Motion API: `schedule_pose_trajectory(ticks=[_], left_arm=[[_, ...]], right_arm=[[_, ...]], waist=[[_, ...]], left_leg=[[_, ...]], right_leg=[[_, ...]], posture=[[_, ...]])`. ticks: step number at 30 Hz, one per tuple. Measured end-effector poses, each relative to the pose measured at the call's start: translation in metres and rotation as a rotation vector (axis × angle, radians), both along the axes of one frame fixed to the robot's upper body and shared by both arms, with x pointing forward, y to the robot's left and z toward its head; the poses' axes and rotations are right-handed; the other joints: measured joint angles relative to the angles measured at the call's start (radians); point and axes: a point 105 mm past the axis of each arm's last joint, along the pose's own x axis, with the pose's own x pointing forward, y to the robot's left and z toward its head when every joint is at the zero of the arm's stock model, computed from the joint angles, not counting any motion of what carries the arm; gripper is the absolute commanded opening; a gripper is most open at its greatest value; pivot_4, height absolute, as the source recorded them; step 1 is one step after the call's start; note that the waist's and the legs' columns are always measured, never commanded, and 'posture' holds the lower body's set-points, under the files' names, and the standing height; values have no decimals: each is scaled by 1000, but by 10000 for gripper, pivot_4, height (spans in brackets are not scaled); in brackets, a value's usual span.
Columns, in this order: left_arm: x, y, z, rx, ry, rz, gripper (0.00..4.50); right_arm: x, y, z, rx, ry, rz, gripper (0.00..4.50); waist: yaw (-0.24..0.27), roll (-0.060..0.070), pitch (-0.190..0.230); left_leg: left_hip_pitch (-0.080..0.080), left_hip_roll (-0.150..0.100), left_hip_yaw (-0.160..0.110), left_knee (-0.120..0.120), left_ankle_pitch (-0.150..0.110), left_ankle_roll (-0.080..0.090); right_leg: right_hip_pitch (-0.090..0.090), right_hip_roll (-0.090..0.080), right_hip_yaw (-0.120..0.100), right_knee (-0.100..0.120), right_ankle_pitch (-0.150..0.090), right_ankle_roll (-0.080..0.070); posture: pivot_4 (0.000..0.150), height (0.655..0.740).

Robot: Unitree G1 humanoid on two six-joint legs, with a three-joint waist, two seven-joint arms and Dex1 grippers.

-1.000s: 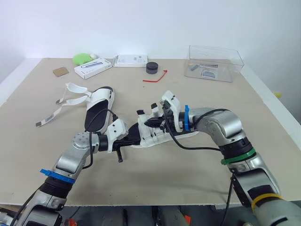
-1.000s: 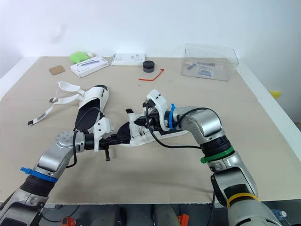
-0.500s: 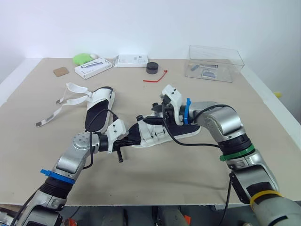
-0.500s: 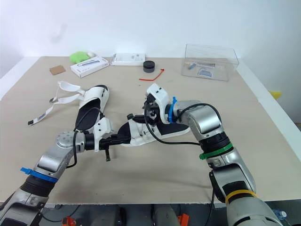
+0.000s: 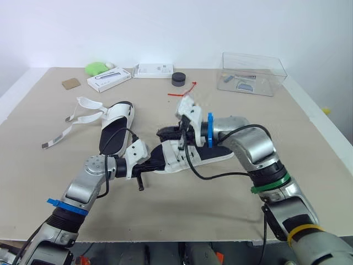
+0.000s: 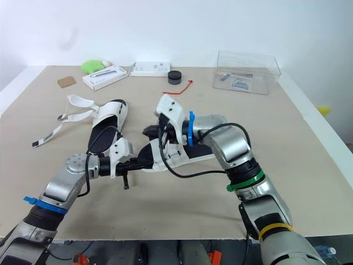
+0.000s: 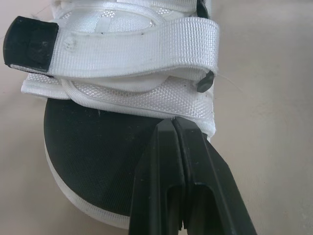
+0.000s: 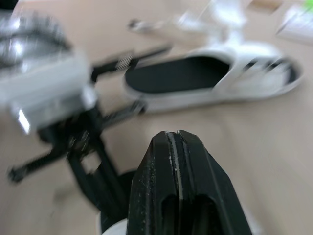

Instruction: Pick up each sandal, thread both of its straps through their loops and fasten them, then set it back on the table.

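Left gripper (image 7: 173, 122): fingers pressed together with no gap, lying over the footbed at the near-left end of the white webbing sandal with black footbed (image 5: 176, 159). The tips touch the edge of its white upper; can't tell if any webbing is pinched between them. That sandal sits mid-table, long axis roughly left-right, right end resting on the beige tabletop (image 5: 182, 210). In the left wrist view one white webbing strap (image 7: 132, 46) lies flat across its upper, with a black tab (image 7: 29, 41) at the strap's end. Right gripper (image 8: 173, 133): fingers also closed, nothing between them, held over the far-left part of the same sandal and pointing left; contact with it can't be judged. Second white sandal with black footbed (image 5: 115, 131) lies on the table just left and far of the first, apart from both grippers, with its loose white straps (image 5: 88, 117) unfastened and splayed left across the tabletop. Far-side clutter, left to right: brown cardboard scrap (image 5: 70, 84), green lumpy object (image 5: 95, 68), white rectangular box (image 5: 108, 79), flat white packet (image 5: 153, 70), black round puck (image 5: 178, 79), thin red tie (image 5: 185, 90), clear plastic box (image 5: 252, 73) with small items inside.
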Motion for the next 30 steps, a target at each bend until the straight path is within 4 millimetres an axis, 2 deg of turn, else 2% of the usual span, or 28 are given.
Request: schedule_pose_trajectory(ticks=[5, 12, 15, 17, 18, 19, 21, 23, 25, 26, 28, 30], left_arm=[[0, -1, 0, -4, -2, 4, 0], [-2, -1, 0, -7, -5, 11, 0], [-2, -1, 0, -8, -6, 13, 0], [-2, 0, 0, -9, -7, 13, 0], [-2, -1, 0, -11, -7, 11, 0], [-2, -1, 1, -17, -7, 10, 0], [-2, -2, 2, -36, -1, 8, 0], [-3, -1, 6, -73, 15, 12, 0], [-5, 0, 11, -91, 15, 2, 5723], [-8, 1, 16, -106, 10, -10, 7928], [-13, 8, 26, -121, -14, -16, 18794], [-15, 13, 30, -125, -26, -9, 26756]], right_arm=[[15, -5, -24, -103, 34, -61, 188], [24, -10, -26, -155, 24, -90, 188], [26, -9, -16, -92, 49, -104, 188], [30, -12, 3, -34, 48, -110, 7001], [32, -16, 17, 5, 40, -112, 9697], [35, -23, 34, 43, 22, -119, 14673], [42, -43, 64, 85, -57, -152, 23840], [48, -72, 75, 51, -166, -179, 33991], [51, -85, 63, 11, -185, -188, 43016], [52, -95, 47, -36, -195, -179, 45000], [54, -114, 1, -130, -160, -164, 45000], [54, -118, -21, -152, -126, -149, 45000]], waist=[[0, 0, 0], [0, 0, 0], [0, 0, 0], [0, 0, 0], [0, 0, 0], [0, 0, 0], [2, 0, 0], [2, 0, 0], [0, 0, 0], [-2, 0, 0], [-7, 0, 1], [-13, 1, 2]], left_leg=[[0, 0, 0, 0, 0, 0], [0, 0, 0, -1, 0, 0], [0, 0, 0, -1, 0, 0], [0, 0, 0, -1, 0, 0], [0, 0, 0, -1, 0, 0], [-1, 0, 0, -1, 0, 0], [-1, 0, -1, -1, 0, 0], [-1, 0, 0, -2, -2, 0], [-1, 0, 0, -2, -3, 0], [-1, 0, 0, -2, -4, 1], [-1, 0, 2, -3, -5, 1], [-2, 0, 3, -3, -5, 1]], right_leg=[[0, 0, 0, 0, 0, 0], [0, 0, 0, 0, 0, -2], [0, 0, 0, 0, 0, -2], [0, 0, 0, 0, 0, -2], [0, 0, 0, 0, 0, -2], [-1, 0, 0, 0, 0, -2], [0, -1, -1, -1, 0, -3], [0, -1, -1, -2, -1, -2], [0, 0, 0, -2, -2, -2], [-1, 0, 0, -2, -2, -2], [-2, 0, 3, -2, -3, -2], [-3, 0, 4, -2, -3, -2]], posture=[[1500, 7400], [1500, 7400], [1500, 7400], [1500, 7400], [1500, 7400], [1500, 7400], [1500, 7400], [1500, 7400], [1500, 7400], [1500, 7400], [1500, 7400], [1500, 7400]])
